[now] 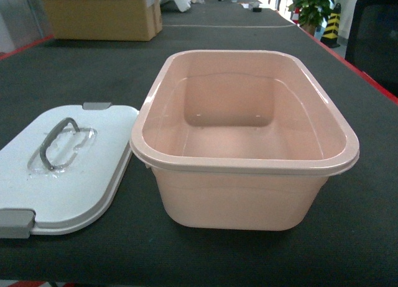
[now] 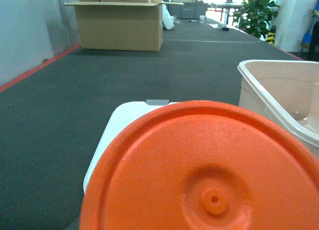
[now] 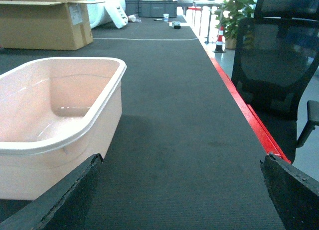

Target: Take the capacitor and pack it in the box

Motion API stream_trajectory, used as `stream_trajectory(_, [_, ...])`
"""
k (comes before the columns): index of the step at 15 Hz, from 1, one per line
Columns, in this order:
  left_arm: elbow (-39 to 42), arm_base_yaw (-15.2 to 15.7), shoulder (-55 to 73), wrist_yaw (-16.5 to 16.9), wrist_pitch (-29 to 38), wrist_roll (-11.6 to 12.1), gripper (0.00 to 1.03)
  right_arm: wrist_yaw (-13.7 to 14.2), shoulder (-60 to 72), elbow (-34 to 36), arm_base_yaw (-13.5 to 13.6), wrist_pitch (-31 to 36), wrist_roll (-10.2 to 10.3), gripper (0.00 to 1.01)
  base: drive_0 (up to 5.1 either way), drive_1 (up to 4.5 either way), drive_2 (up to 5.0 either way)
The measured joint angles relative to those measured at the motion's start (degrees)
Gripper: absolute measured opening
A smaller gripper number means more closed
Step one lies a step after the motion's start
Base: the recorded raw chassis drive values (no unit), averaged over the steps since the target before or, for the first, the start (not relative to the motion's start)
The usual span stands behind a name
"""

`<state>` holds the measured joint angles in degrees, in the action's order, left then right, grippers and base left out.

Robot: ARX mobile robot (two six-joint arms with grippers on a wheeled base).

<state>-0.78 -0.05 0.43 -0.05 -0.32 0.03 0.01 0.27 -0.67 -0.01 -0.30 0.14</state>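
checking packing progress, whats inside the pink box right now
Nothing visible: the box shows only its bare pink floor and walls. The near wall hides the inside bottom edge closest to the head camera.

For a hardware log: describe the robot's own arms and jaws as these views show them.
Only the right gripper shows, in its wrist view: two matte black jaws with a rough, grainy surface and pale scuffed edges. No cables or markings are visible. The left wrist view shows no gripper, only an orange disc close up, and the head view shows no arm at all.

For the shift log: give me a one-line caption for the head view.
Open, empty pink tub on the dark table, its white lid lying flat to its left.
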Motion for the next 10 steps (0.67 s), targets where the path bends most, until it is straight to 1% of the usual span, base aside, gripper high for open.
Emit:
stream_trajectory(5, [0.0, 0.0, 0.0, 0.0, 0.0, 0.0, 0.43, 0.0, 0.0, 0.0, 0.0, 0.0, 0.0, 0.98, 0.0, 0.0, 0.0])
stream_trajectory(6, [0.04, -0.28, 0.13, -0.61, 1.05, 0.46, 0.43, 0.0, 0.0, 0.0, 0.0, 0.0, 0.0, 0.98, 0.0, 0.0, 0.0])
stream_trajectory(7, [0.15, -2.6, 5.49, -4.87, 12.96, 1.75, 0.43, 0.0, 0.0, 0.0, 0.0, 0.02, 0.0, 0.98, 0.0, 0.0, 0.0])
stream_trajectory(8, [0.13, -5.9, 15.8, -8.15, 25.03, 3.13, 0.43, 0.02, 0.0, 0.0, 0.0, 0.0, 0.0, 0.98, 0.0, 0.0, 0.0])
stream_trajectory(9, [-0.11, -9.27, 31.08, -11.21, 41.11, 3.56, 0.43, 0.0, 0.0, 0.0, 0.0, 0.0, 0.0, 0.98, 0.0, 0.0, 0.0])
stream_trajectory(10, [-1.73, -12.28, 44.0, -13.64, 52.35, 3.72, 0.43, 0.02, 0.0, 0.0, 0.0, 0.0, 0.0, 0.98, 0.0, 0.0, 0.0])
